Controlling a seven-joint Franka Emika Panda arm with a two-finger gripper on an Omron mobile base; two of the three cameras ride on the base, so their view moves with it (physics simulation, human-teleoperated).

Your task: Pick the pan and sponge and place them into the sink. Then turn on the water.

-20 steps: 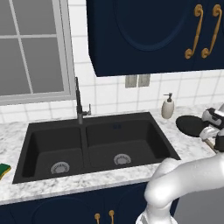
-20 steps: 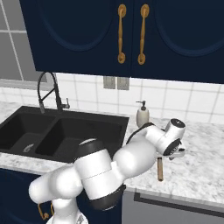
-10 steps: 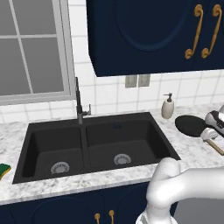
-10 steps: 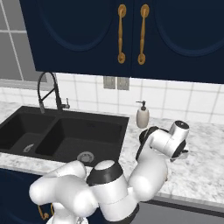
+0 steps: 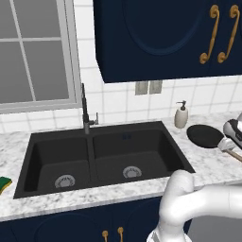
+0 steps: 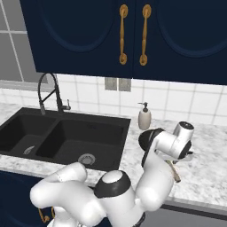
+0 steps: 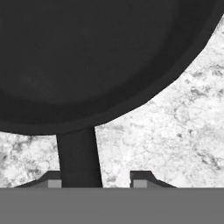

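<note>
- Step in hand: you are on the first item of the task, picking up the pan [image 5: 204, 136]. It lies on the marble counter [image 5: 208, 163] to the right of the sink [image 5: 101, 158], just past the soap dispenser [image 5: 181, 115].
- The gripper [image 7: 94, 180] is low over the near part of the pan's handle [image 7: 78, 155]. In the hand view the dark stem of the handle runs between the two finger tips, close against one of them, with a gap of bare counter before the other.
- Gripper state: the jaws are partly open and straddle the handle. I cannot tell from these views whether they have closed on it, and the pan sits flat on the counter (no sign of lift).
- Orientation: the pan's long axis runs from the black bowl along the handle. In the right base view the bowl is on the side nearer the sink and the tan end of the handle [image 6: 174, 171] points away from it, toward the front edge of the counter.
- Next move, in my judgement: you need a firm hold on the handle before lifting, then a carry leftward over the sink rim into a basin. Expect the heavy bowl to sag even from a grip this close to it.
- Outstanding: the sponge [image 5: 5, 184] lies on the counter left of the sink, well apart from the arm. The faucet [image 5: 86, 112] shows no water running.
</note>
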